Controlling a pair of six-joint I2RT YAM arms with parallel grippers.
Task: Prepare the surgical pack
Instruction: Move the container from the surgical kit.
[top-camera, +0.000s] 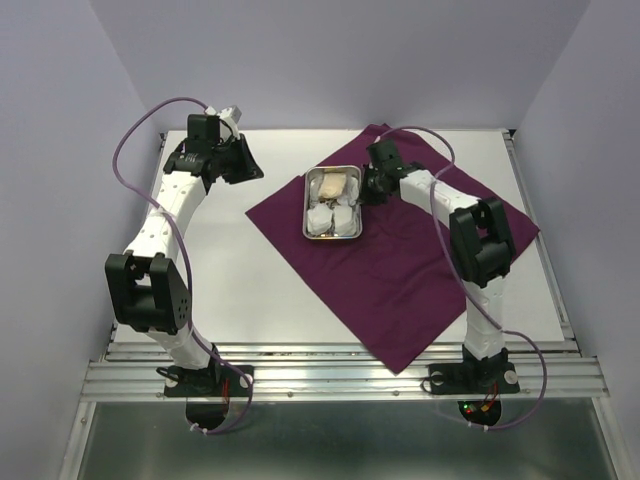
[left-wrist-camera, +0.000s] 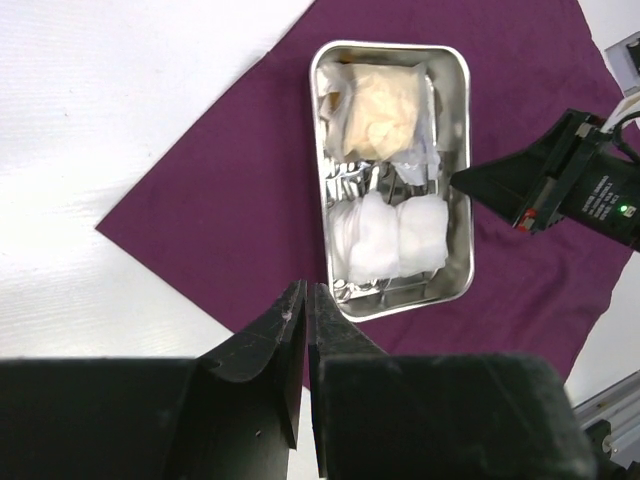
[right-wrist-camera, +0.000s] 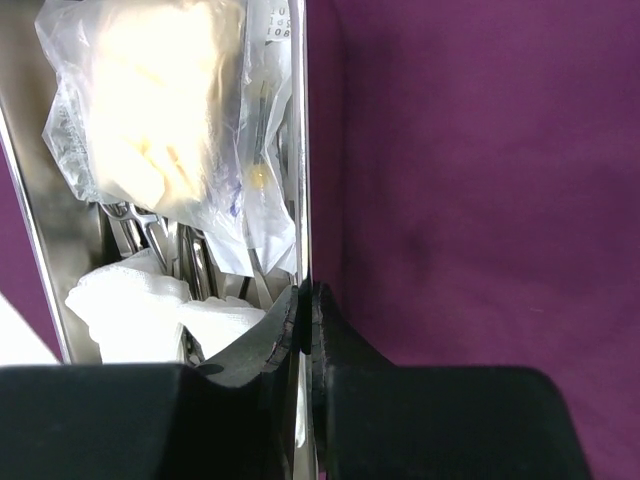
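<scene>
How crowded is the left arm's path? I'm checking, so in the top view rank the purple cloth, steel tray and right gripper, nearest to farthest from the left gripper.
From the left gripper:
1. purple cloth: its left corner, just toward the near side.
2. steel tray: on the cloth, to the right.
3. right gripper: beyond, at the tray's right wall.

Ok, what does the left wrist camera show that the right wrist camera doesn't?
Left wrist only: the whole steel tray, the white table, and the shut, empty left gripper. Right wrist only: a close look at the right gripper pinching the tray's wall. Both: the purple cloth, the clear packet and the white gauze.
</scene>
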